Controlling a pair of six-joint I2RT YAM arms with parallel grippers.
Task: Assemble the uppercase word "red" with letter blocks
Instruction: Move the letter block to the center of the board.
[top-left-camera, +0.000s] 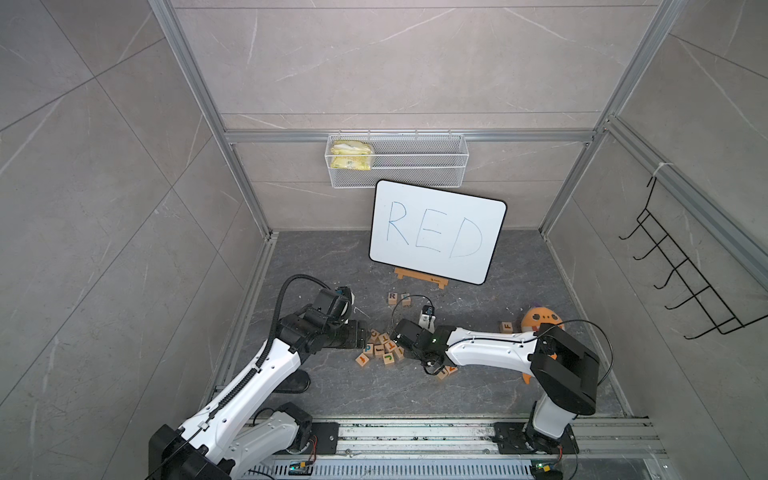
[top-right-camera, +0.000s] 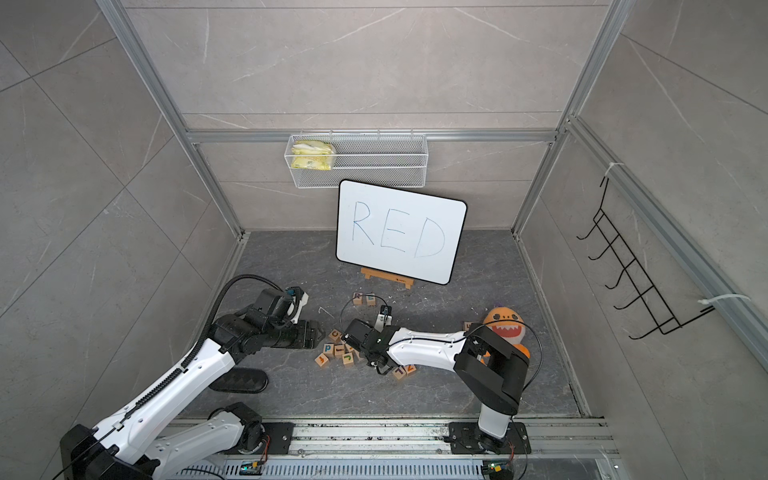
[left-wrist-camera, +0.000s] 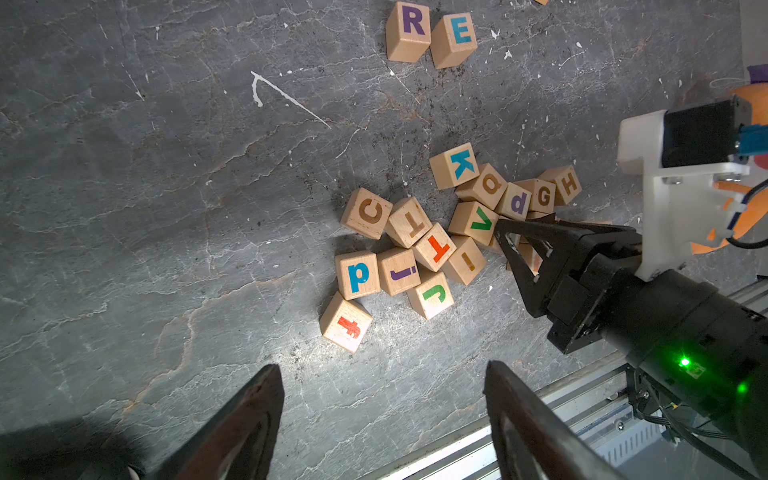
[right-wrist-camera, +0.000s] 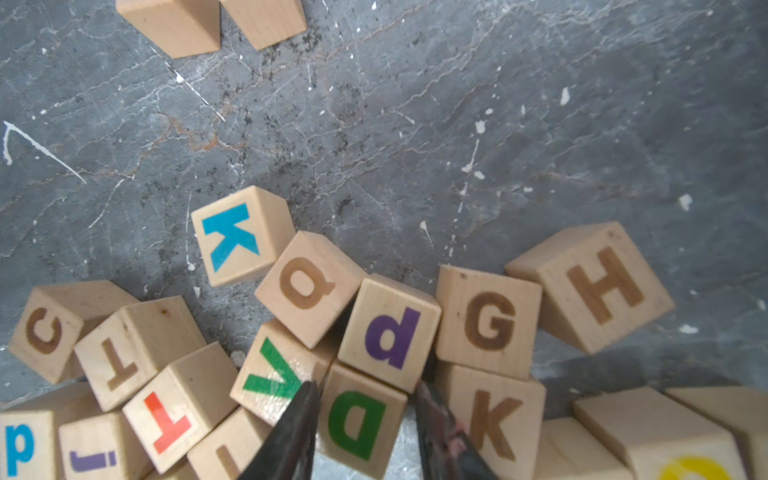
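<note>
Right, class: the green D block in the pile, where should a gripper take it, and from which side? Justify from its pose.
Grip the green D block by its two opposite flat side faces, from above. It lies letter-up, hemmed between the green V block and brown K block, so likely only those slim gaps admit fingers; the right gripper straddles it so.

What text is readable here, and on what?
"RED": handwritten on the whiteboard.
"R": purple letter block.
"E": teal letter block beside it.
"D": green letter block in the pile.
"K", "G", "H", "V", "C", "T", "J", "f": other pile blocks.
"F": lone block by the orange plush toy.
Easel logo: too small.
</note>
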